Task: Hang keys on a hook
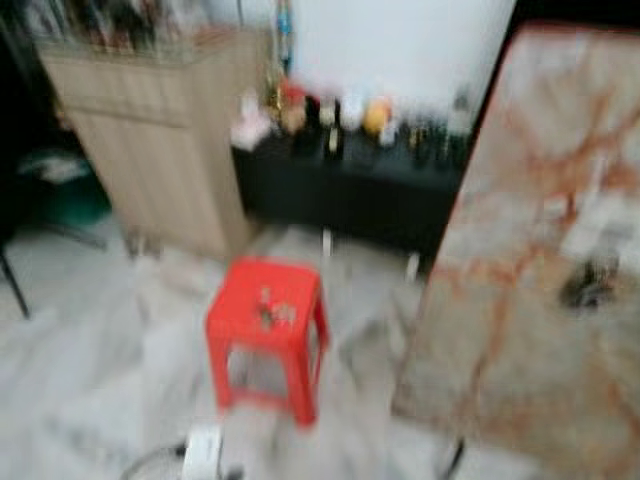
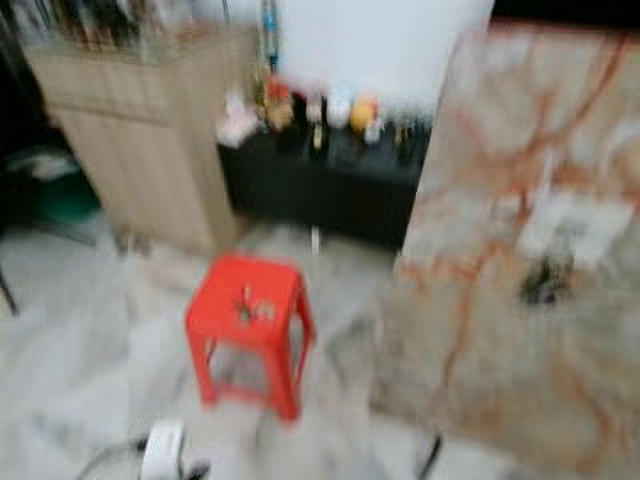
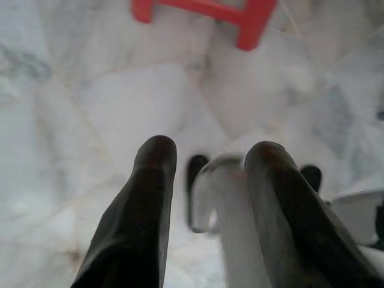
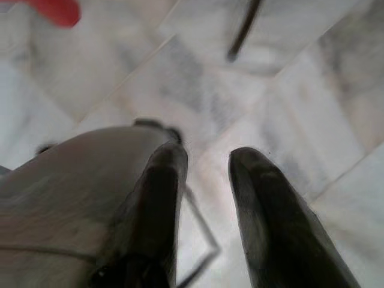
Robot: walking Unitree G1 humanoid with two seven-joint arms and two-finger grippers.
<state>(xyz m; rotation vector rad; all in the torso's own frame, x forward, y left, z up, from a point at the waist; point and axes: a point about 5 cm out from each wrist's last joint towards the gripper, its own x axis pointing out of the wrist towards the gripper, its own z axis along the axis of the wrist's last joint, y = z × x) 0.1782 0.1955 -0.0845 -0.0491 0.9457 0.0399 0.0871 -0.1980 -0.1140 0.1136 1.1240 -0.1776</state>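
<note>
The head views are blurred. A small bunch of keys (image 1: 270, 312) lies on top of a red plastic stool (image 1: 240, 290) standing on the pale marble floor, a little left of centre. In the left wrist view my left gripper (image 3: 211, 153) hangs open above the floor, with the stool's red legs (image 3: 246, 18) farther off. My right gripper (image 4: 208, 156) is also open over the floor tiles, and nothing sits between its fingers.
A light wooden cabinet (image 1: 160, 130) stands at the back left. Beside it, a low black bench (image 1: 350, 195) carries bottles and figurines. A marble-patterned table (image 1: 520, 330) takes up the right side, with a dark object (image 1: 590, 285) on it. A white device with a cable (image 1: 203, 450) is part of my left arm.
</note>
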